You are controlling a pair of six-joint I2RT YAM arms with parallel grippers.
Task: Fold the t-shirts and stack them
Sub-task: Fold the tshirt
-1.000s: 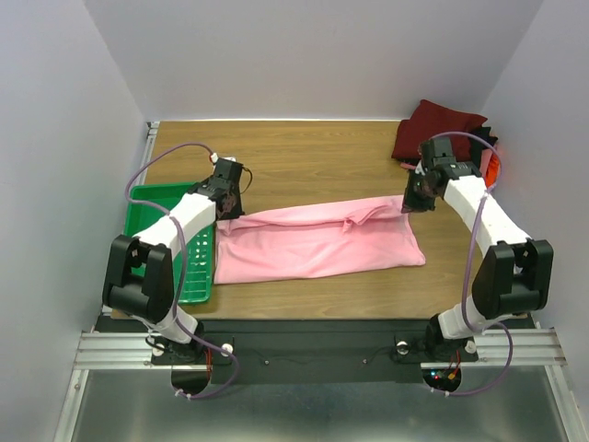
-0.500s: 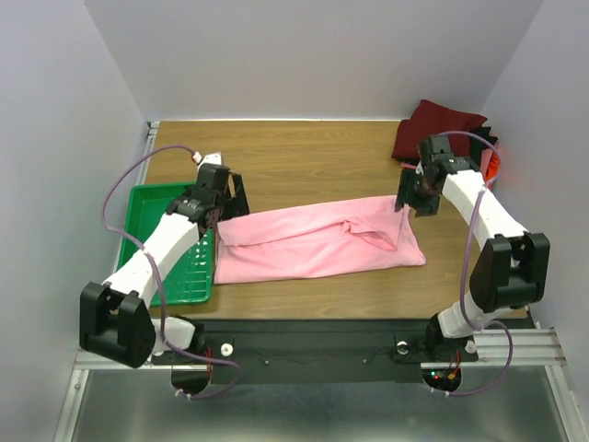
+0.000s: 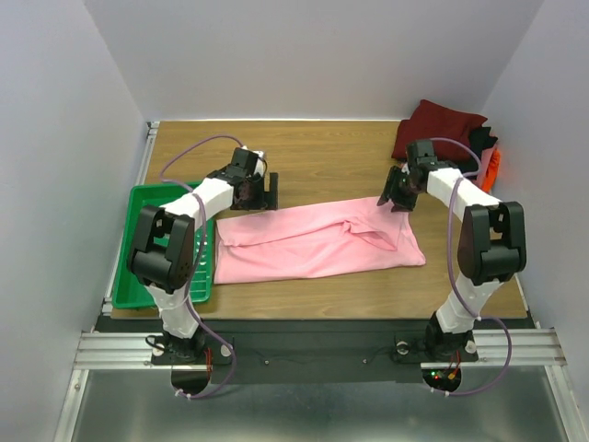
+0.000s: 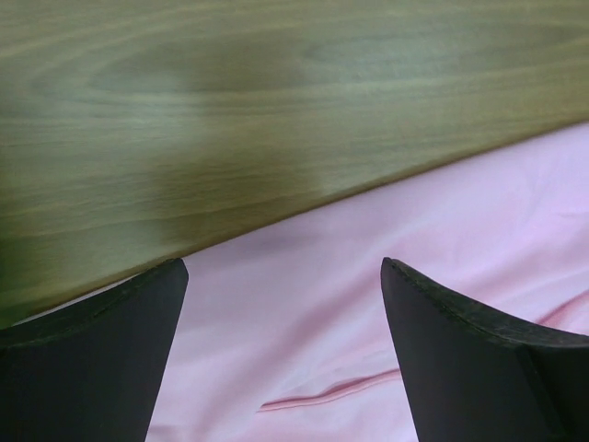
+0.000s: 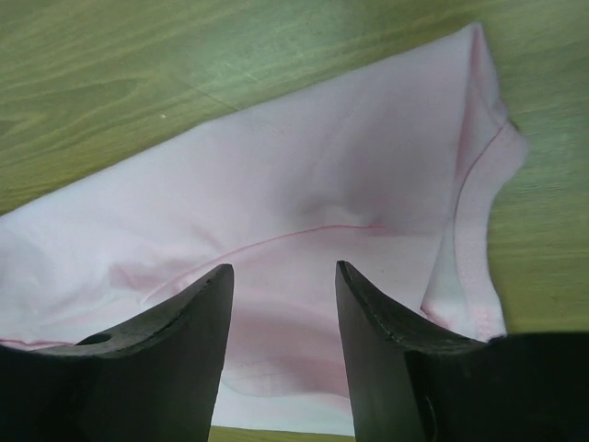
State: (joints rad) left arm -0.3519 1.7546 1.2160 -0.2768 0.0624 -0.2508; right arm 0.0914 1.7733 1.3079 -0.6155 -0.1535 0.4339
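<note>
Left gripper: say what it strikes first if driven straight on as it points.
Likely the pink t-shirt near its edge; the left gripper is open over it, though depth is unclear.

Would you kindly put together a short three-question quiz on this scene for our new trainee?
1. True or false: the dark red t-shirt lies on top of the pink t-shirt.
2. Multiple choice: the green tray sits at the table's A) left edge, B) far right corner, C) centre.
3. Fill in the blank: the left claw and the right claw are both ____ above the pink cloth.

Key: 1 false; 2 A; 3 open.
</note>
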